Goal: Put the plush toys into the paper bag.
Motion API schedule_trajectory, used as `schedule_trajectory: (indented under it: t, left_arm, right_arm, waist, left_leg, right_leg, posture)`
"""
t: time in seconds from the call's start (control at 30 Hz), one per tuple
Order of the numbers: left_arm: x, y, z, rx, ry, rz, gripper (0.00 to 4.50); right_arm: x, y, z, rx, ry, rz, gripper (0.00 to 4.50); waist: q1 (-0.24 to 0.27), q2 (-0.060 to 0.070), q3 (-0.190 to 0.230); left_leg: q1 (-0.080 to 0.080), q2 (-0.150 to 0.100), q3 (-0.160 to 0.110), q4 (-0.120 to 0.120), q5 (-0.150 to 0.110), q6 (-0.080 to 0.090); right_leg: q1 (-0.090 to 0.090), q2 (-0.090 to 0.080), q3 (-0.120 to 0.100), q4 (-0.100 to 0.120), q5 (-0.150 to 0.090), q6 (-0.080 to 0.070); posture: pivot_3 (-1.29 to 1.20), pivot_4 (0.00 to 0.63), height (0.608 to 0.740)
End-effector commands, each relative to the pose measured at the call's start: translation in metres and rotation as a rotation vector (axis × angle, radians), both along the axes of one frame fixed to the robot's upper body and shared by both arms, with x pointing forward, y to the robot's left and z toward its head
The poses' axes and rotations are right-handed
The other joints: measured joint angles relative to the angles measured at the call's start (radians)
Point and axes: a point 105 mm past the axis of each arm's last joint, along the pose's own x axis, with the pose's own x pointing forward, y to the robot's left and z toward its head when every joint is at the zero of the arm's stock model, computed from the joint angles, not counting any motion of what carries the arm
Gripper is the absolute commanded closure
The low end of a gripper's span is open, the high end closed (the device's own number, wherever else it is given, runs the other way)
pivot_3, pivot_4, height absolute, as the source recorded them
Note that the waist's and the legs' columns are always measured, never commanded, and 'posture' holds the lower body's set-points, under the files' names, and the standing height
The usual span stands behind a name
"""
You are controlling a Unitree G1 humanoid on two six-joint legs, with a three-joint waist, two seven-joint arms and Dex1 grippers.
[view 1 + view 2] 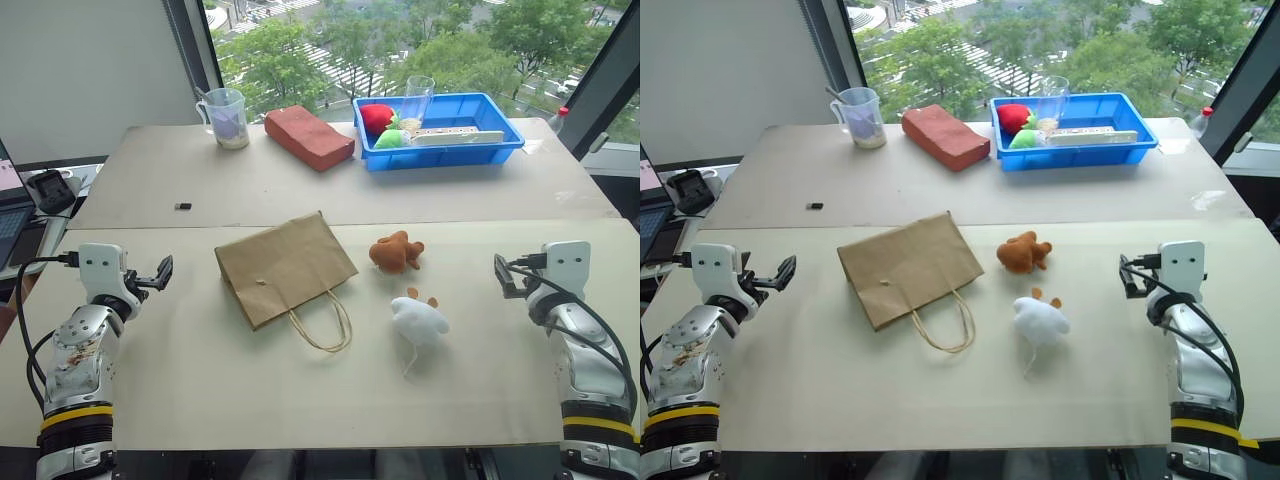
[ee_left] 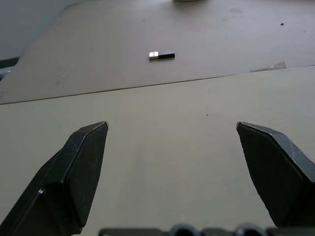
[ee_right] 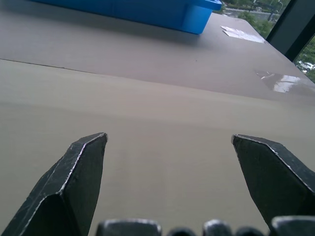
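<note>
1. Black fingers of your left gripper (image 1: 160,272) stand wide apart, empty, at the table's left edge.
2. Your paper bag (image 1: 285,267) lies flat mid-table.
3. Just right of it lie the orange-brown plush toy (image 1: 396,252) and the white plush toy (image 1: 418,319).
4. Your right gripper (image 1: 503,277) gapes wide, empty.

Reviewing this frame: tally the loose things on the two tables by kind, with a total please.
Plush toys: 2 (orange-brown toy, white toy)
Paper bags: 1 (paper bag)
Bins: 1 (blue bin)
Soft items in the bin: 2 (red one, green one)
Cups: 2 (measuring cup, clear glass)
Brick-shaped blocks: 1 (block)
USB dongles: 1 (dongle)
Boxes: 1 (long white box)
Total: 11
</note>
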Motion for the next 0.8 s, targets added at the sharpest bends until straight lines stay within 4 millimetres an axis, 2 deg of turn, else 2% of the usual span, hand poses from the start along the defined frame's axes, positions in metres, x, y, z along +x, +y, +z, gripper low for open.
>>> schedule_trajectory:
  t: [0.03, 0.13, 0.23, 0.37, 0.5, 0.57, 0.63, 0.8]
  left_arm:
    - [0.0, 0.005, 0.019, 0.031, -0.064, 0.009, 0.05]
    - [-0.004, 0.006, 0.029, 0.041, -0.076, -0.032, 0.05]
    - [-0.005, -0.007, 0.054, 0.03, -0.12, -0.163, 0.05]
    - [-0.017, -0.047, 0.087, 0.142, -0.118, -0.494, 0.05]
    - [-0.021, -0.086, 0.11, 0.21, -0.099, -0.744, 0.05]
    - [-0.024, -0.111, 0.112, 0.28, -0.072, -0.894, 0.05]
    - [-0.032, -0.141, 0.101, 0.396, -0.026, -1.09, 0.05]
    - [-0.034, -0.183, 0.072, 0.533, 0.001, -1.344, 0.05]
  right_arm:
    - [0.003, -0.002, 0.018, -0.021, -0.066, 0.004, 0.0]
    - [0.005, -0.004, 0.028, -0.035, -0.083, 0.011, 0.0]
    - [0.009, 0.009, 0.04, -0.047, -0.084, 0.117, 0.0]
    - [0.006, 0.043, 0.065, -0.052, -0.066, 0.392, 0.0]
    - [-0.006, 0.076, 0.08, -0.052, -0.014, 0.629, 0.0]
    - [-0.017, 0.098, 0.084, -0.049, 0.028, 0.77, 0.0]
    - [-0.037, 0.127, 0.083, -0.056, 0.1, 0.955, 0.0]
    - [-0.071, 0.17, 0.082, -0.06, 0.19, 1.196, 0.0]
  waist:
    - [0.0, 0.0, 0.0]
    - [-0.002, 0.0, 0.0]
    - [-0.002, 0.0, 0.0]
    - [-0.003, 0.0, 0.001]
    - [0.002, 0.0, 0.001]
    - [0.003, 0.0, 0.001]
    - [0.002, 0.0, 0.001]
    - [-0.001, 0.0, 0.001]
  left_leg:
    - [0.0, 0.0, 0.0, 0.0, 0.0, 0.0]
    - [0.0, 0.0, 0.0, 0.0, 0.0, 0.0]
    - [0.0, 0.0, 0.0, 0.0, 0.0, 0.0]
    - [-0.001, 0.001, 0.0, -0.001, 0.0, 0.001]
    - [0.0, 0.001, 0.0, -0.002, -0.001, 0.002]
    - [-0.001, 0.001, 0.0, -0.001, -0.001, 0.002]
    - [-0.001, 0.001, 0.0, -0.002, -0.001, 0.002]
    - [-0.002, 0.001, 0.001, -0.002, -0.002, 0.002]
  right_leg:
    - [0.0, 0.0, 0.0, 0.0, 0.0, 0.0]
    - [0.0, 0.0, 0.0, 0.0, 0.0, 0.0]
    - [-0.001, 0.0, 0.0, 0.0, 0.0, 0.0]
    - [0.0, 0.001, 0.0, -0.001, 0.0, 0.0]
    - [0.001, 0.001, -0.001, -0.004, 0.0, 0.0]
    - [0.002, 0.001, -0.001, -0.006, 0.0, 0.0]
    - [0.002, 0.001, -0.001, -0.008, 0.0, 0.0]
    - [0.001, 0.002, -0.002, -0.01, 0.0, 0.0]
  posture:
    - [0.0, 0.15, 0.74]
    - [0.0, 0.15, 0.74]
    - [0.0, 0.15, 0.74]
    - [0.0, 0.15, 0.74]
    - [0.0, 0.15, 0.74]
    - [0.0, 0.15, 0.74]
    - [0.0, 0.15, 0.74]
    - [0.0, 0.15, 0.74]
